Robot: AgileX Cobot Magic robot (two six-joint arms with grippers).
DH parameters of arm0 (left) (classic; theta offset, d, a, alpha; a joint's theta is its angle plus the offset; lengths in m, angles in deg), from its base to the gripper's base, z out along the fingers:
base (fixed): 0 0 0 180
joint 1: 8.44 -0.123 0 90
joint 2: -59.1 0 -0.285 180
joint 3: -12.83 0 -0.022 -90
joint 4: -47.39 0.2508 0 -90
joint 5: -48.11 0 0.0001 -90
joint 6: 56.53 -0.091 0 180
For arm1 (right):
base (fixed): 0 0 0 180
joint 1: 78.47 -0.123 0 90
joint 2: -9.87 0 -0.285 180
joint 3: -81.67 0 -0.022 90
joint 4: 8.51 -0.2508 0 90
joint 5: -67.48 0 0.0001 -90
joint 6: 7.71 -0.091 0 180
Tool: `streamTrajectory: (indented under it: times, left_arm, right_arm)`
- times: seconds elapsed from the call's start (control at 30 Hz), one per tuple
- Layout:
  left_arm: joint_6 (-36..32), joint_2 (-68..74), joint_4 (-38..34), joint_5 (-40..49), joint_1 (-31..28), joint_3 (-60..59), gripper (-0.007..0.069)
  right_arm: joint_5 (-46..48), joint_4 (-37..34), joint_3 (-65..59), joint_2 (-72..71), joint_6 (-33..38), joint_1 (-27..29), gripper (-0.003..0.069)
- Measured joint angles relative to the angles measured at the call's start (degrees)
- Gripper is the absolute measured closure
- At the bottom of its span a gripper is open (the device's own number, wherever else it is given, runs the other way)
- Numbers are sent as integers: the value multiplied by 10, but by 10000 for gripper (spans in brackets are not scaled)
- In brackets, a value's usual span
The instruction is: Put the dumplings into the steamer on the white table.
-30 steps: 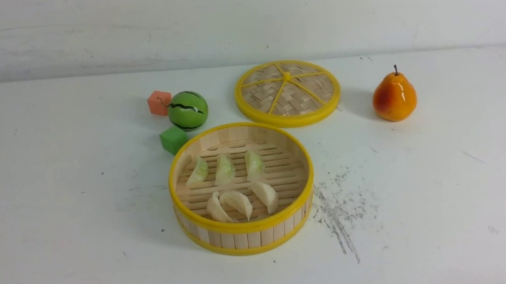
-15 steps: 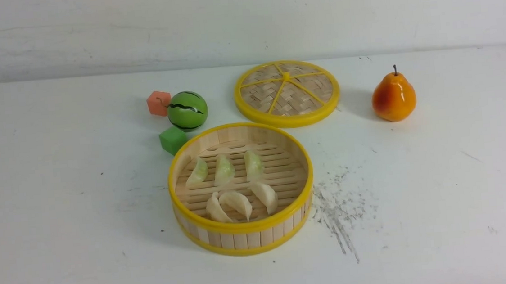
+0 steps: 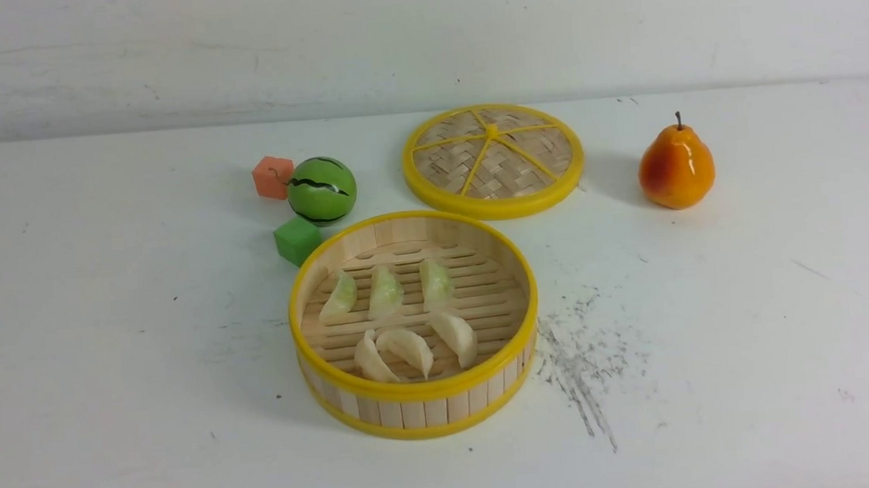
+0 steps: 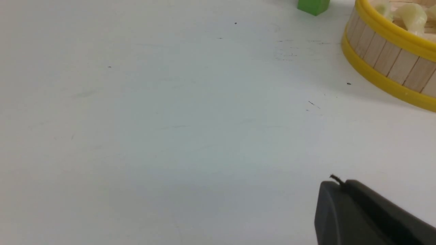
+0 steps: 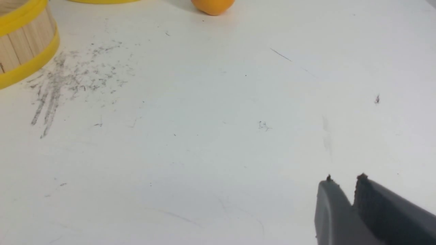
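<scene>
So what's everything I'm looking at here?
table: one, white, scuffed, under everything
steamer: one, bamboo with yellow rims, centre
dumplings: six, three green behind three cream, in the steamer
lid: one, woven, yellow-rimmed, behind the steamer
green cube: one, by the steamer's far left rim
melon ball: one, green striped, behind that cube
orange cube: one, left of the melon ball
pear: one, orange, far right
left gripper: black, shut, over bare table
right gripper: grey, slightly open, empty

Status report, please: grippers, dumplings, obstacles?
Left gripper shut, empty. Right gripper slightly open, empty. All six dumplings in steamer. Nothing in the way.
</scene>
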Motion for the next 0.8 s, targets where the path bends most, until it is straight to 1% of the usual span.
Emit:
streamTrajectory:
  times: [0.8]
  left_arm:
    - [0,0,0,0,0,0,620]
  right_arm:
    - [0,0,0,0,0,0,533]
